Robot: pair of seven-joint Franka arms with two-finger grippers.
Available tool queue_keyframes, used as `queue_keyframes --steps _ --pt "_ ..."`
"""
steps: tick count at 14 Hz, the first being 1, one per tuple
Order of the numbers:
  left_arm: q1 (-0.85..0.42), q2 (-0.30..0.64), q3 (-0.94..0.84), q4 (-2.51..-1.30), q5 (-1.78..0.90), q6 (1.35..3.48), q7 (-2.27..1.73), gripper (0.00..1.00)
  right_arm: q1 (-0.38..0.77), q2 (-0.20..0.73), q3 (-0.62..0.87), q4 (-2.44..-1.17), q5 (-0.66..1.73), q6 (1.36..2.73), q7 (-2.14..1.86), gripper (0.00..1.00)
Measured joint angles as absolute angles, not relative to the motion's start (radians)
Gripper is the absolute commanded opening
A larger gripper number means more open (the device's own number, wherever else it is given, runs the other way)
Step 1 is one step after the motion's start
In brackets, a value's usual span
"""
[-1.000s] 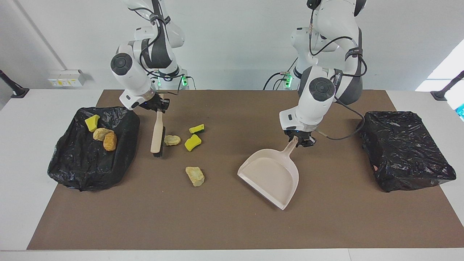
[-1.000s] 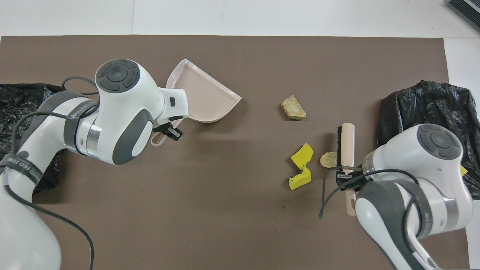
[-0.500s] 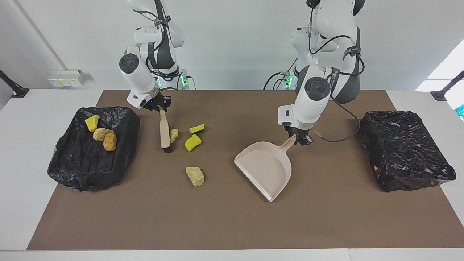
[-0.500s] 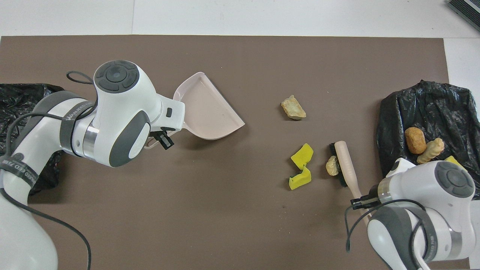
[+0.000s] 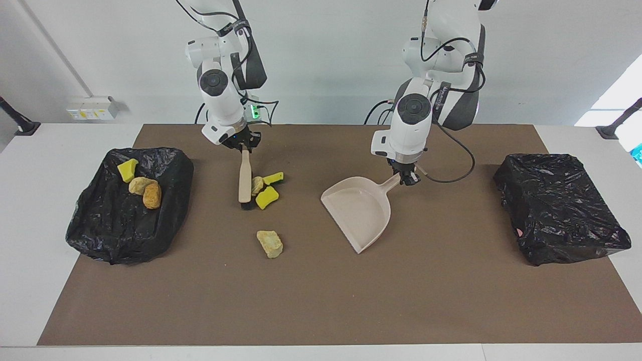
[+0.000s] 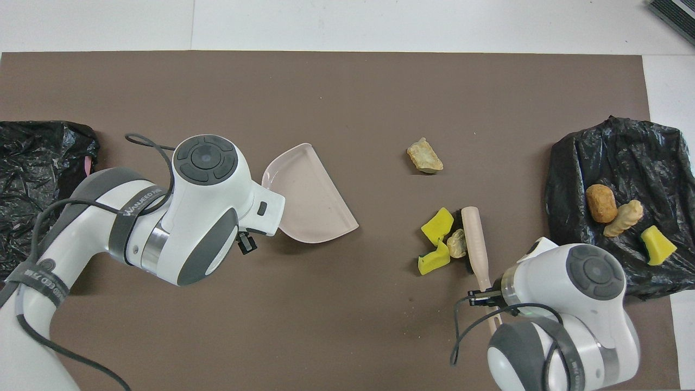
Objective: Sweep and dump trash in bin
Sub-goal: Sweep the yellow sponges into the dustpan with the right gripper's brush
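Observation:
My right gripper [image 5: 242, 143] is shut on the handle of the beige brush [image 5: 245, 178], whose bristles rest on the mat. A beige lump [image 5: 257, 184] is pressed between the brush and two yellow sponge wedges [image 5: 267, 197]. A beige chunk [image 5: 270, 243] lies alone, farther from the robots. My left gripper [image 5: 407, 176] is shut on the handle of the beige dustpan [image 5: 358, 213], which is tilted onto the mat mid-table, apart from the trash. In the overhead view the brush [image 6: 473, 239] touches the lump [image 6: 457, 243].
A black-lined bin [image 5: 100, 230] at the right arm's end holds a yellow wedge [image 5: 127, 169], a tan lump [image 5: 139, 185] and an orange lump [image 5: 152, 195]. A second black-lined bin [image 5: 562, 210] stands at the left arm's end.
The right gripper swept the brush toward the left arm's end, pushing the beige lump against the yellow wedges. The left gripper drew the dustpan nearer to the robots and toward the trash.

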State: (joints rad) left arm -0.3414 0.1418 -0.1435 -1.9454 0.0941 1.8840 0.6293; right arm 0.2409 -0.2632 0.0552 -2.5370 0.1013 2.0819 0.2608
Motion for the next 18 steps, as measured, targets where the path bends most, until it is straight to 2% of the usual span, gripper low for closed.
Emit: queue_keyframes --steps 10,13,18 --pt "-0.341 0.125 -0.139 -1.988 0.096 1.919 0.721 0.00 0.393 -0.189 0.057 -2.495 0.229 2.203 0.720 0.00" --pt "-0.341 0.113 -0.139 -2.006 0.096 1.936 0.722 0.00 0.421 -0.155 0.057 -2.441 0.269 2.203 0.750 0.00" --pt "-0.340 0.112 -0.137 -2.011 0.096 1.944 0.726 0.00 0.511 -0.025 0.058 -2.281 0.290 2.203 0.805 0.00"
